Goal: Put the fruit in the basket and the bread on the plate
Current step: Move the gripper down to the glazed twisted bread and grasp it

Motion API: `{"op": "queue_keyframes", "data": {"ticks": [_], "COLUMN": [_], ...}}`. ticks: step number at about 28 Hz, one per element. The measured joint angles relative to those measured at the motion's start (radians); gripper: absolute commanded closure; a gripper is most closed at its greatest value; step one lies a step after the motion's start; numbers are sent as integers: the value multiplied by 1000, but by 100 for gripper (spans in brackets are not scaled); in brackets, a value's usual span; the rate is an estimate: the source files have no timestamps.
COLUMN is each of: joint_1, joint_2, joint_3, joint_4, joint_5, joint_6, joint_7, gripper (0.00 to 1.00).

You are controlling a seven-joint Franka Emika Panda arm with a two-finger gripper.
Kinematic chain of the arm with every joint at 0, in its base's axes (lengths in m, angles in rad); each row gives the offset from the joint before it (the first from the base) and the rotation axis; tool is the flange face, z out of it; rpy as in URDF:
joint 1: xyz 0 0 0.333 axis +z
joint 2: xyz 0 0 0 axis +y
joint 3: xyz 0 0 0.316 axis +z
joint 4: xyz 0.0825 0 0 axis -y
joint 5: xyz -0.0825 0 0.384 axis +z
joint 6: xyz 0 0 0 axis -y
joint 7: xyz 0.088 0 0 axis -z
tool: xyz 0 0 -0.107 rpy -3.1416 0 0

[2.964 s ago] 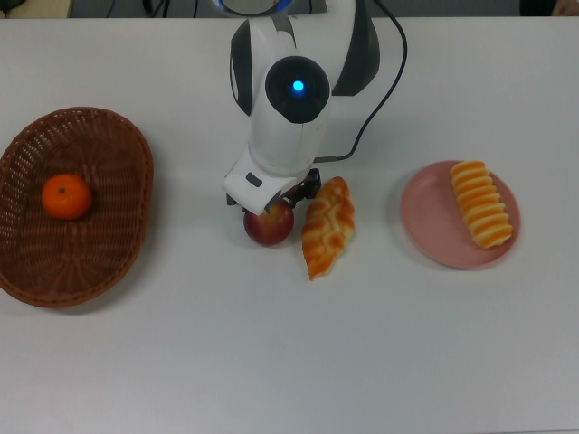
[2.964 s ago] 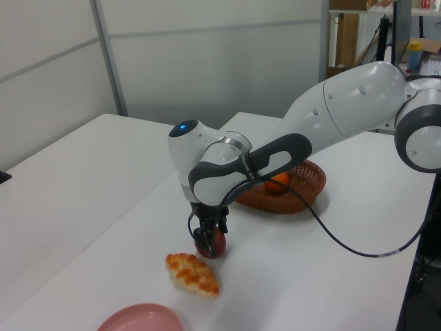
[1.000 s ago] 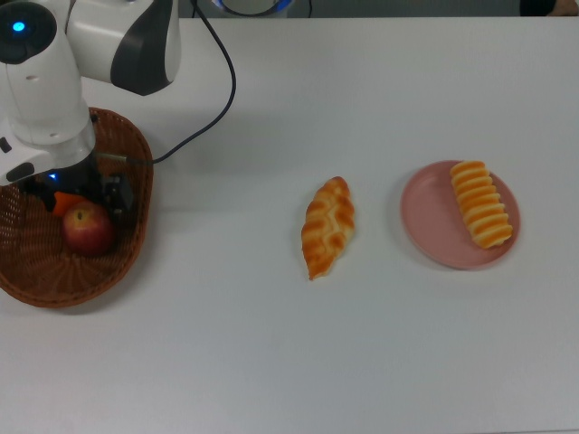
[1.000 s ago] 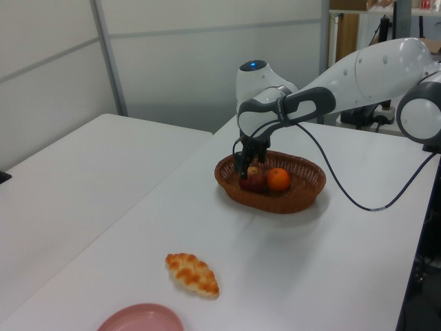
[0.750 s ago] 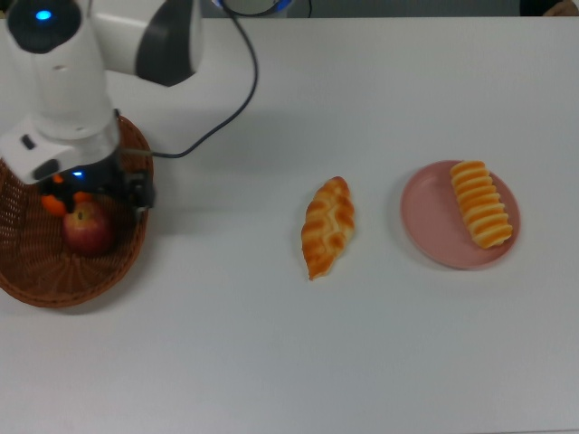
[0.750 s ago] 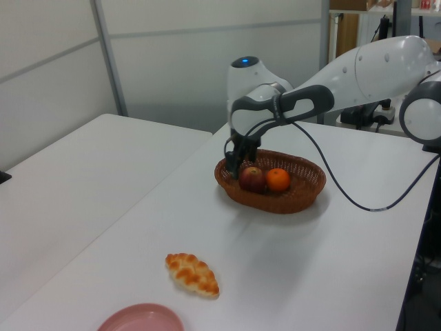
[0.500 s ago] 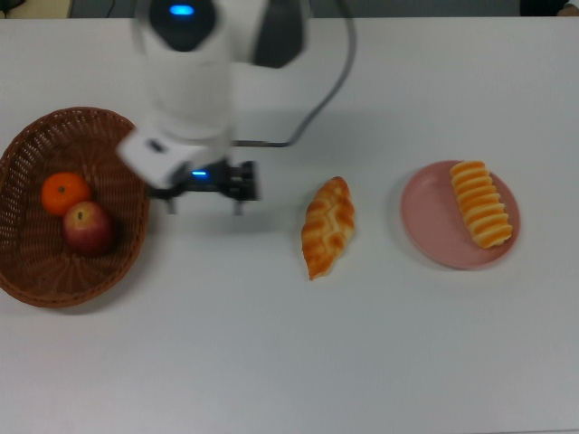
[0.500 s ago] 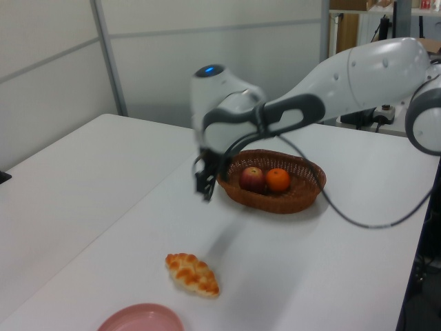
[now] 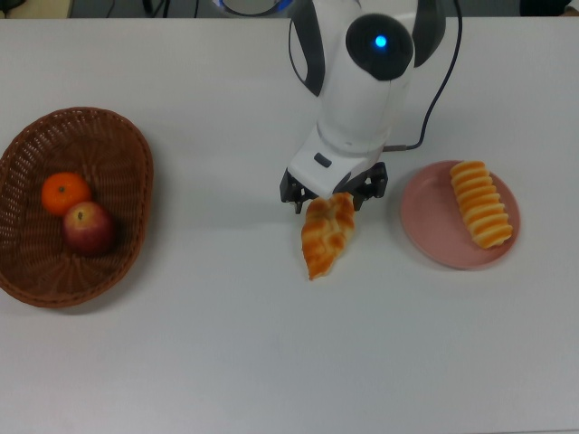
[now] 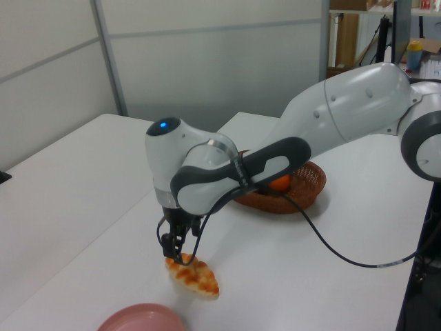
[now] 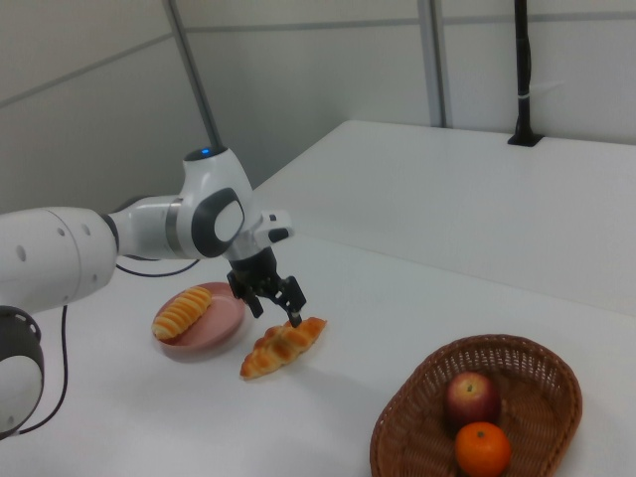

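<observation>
Braided loaf lies on the white tabletop, between the basket and pink plate. Over its upper end, the end effector hangs with fingers spread. Apple and tangerine sit in the basket; the ridged roll rests on the plate.

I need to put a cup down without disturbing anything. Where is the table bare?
Bare: the table along the top view's bottom edge, and between the basket and the braided loaf. Crowded: around the hand over the loaf, beside the plate.
</observation>
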Motion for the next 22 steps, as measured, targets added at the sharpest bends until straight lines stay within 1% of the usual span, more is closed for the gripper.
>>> {"op": "queue_keyframes", "data": {"ticks": [3, 8, 15, 21, 22], "joint_1": [0, 7, 30, 34, 34], "joint_2": [19, 47, 50, 50, 50], "joint_3": [-4, -6, -5, -5, -6], "joint_4": [-3, -17, -21, -21, -21], "joint_5": [-1, -21, -23, -23, -23], "joint_6": [0, 2, 2, 2, 2], "joint_7": [0, 0, 32, 57, 60], "gripper": [0, 0, 0, 0, 1]}}
